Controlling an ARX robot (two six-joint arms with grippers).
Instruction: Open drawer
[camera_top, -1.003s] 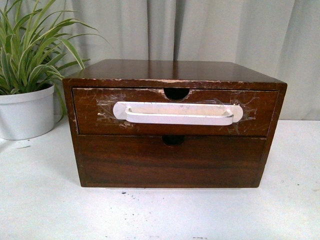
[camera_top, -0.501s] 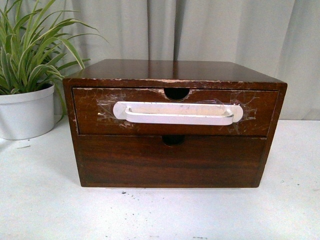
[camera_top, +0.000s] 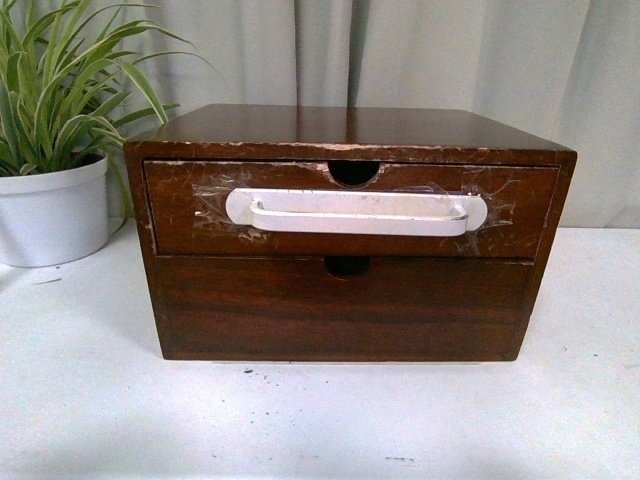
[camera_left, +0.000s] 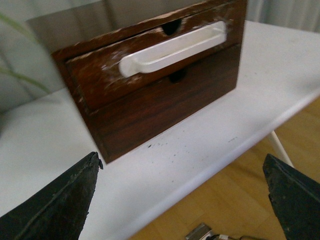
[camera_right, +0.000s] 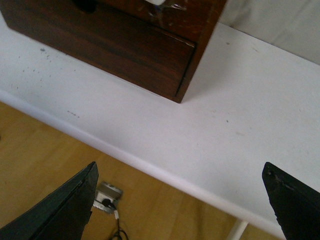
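The drawer (camera_top: 190, 215) is the upper one in a dark brown wooden box on the white table; it is shut, with a long white taped-on bar handle (camera_top: 355, 212) and a half-round notch (camera_top: 354, 173) in its top edge. It also shows in the left wrist view (camera_left: 100, 80), with its handle (camera_left: 172, 47). Neither gripper shows in the front view. My left gripper (camera_left: 182, 175) is open and empty, held off the table's front edge, well short of the box. My right gripper (camera_right: 180, 182) is open and empty, over the table's edge near the box's right corner (camera_right: 182, 97).
A plain lower drawer front (camera_top: 345, 310) without a handle sits under the drawer. A potted plant in a white pot (camera_top: 50, 215) stands at the left of the box. The white table's front edge (camera_left: 210, 165) and the wooden floor (camera_right: 45, 150) show below the grippers. Curtains hang behind.
The front view has shifted slightly: the box now sits a little higher in the picture. The drawer stays shut.
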